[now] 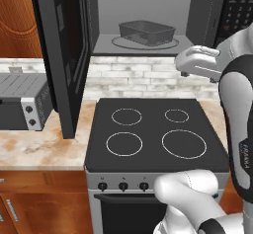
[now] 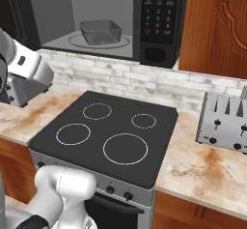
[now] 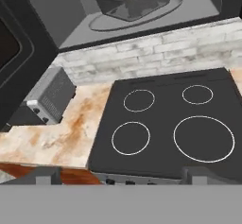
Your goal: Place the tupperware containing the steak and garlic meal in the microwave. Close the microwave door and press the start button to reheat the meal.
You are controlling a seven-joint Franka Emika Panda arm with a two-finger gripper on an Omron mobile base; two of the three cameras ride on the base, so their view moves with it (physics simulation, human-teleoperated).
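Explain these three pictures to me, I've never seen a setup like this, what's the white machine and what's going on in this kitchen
This is a computer-rendered kitchen. The white machine is a robot arm on a driving base. Two pictures come from cameras on that base, looking over the arm from its left and right. The third comes from a camera on the hand; the claw is open and holds nothing. Below it sits a black stove with four burner rings. Above, the microwave has its door swung open, and the grey tupperware already rests on the glass turntable inside. A toaster oven stands on the counter to the stove's left, a silver toaster to its right.
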